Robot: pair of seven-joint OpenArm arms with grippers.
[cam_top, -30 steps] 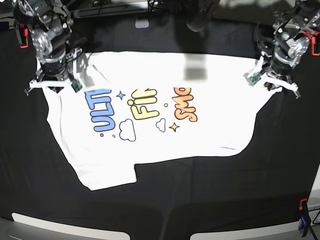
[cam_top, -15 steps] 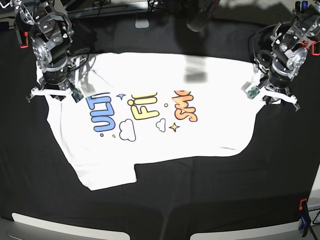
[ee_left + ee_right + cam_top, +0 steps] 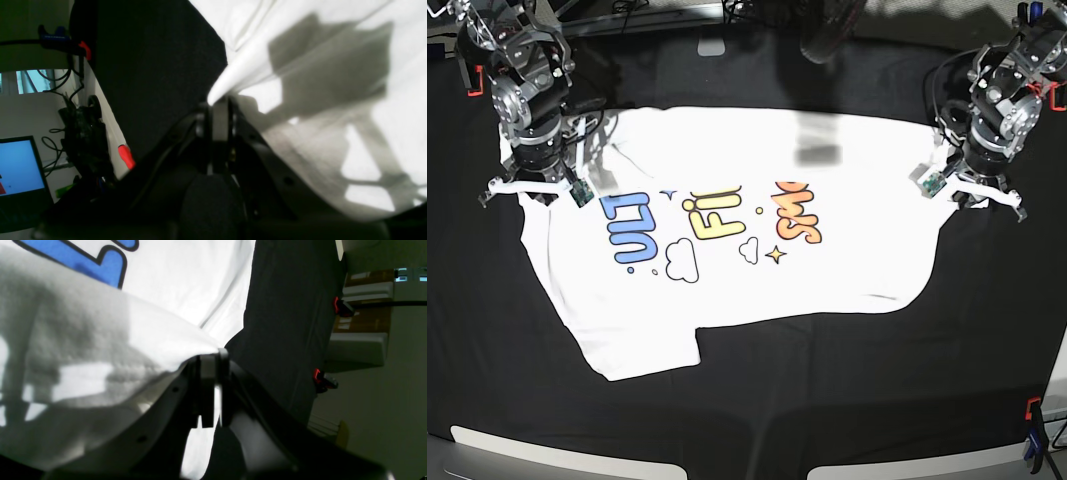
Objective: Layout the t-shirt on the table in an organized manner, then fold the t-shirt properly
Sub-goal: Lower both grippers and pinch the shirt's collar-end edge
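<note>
You have the t-shirt point(image 3: 757, 215) print-up on the desk point(image 3: 827, 400), turned sideways so the lettering point(image 3: 712, 225) runs across the middle, with one sleeve flap sticking out toward the near edge of the desk, below the blue letters. Each arm holds a far corner of the shirt. The left gripper point(image 3: 217, 100) has its fingers point(image 3: 218, 120) pinched together on a peak of white cloth at the corner nearest the orange word, and that peak is lifted off the desk. The right gripper point(image 3: 210, 355) is likewise clamped on the shirt's edge just past the blue letters, its fingers point(image 3: 206, 373) tight with fabric drawn up between them.

Watch the tension between your two holds. In my judgement each pinch takes only a small bite of hem, so if you pull the arms apart too hard or unevenly, one corner could slip free and fall back crumpled, and the lettering would skew.

If you drag toward the far edge of the desk, the black cover may ride along with the shirt and wrinkle under it; I cannot tell how firmly it is fastened.

The edge of the shirt nearest you is uneven, with the sleeve flap out on its own. Lifting the far corners high could let that side fold under itself, so keep the lift low and both arms moving together.
</note>
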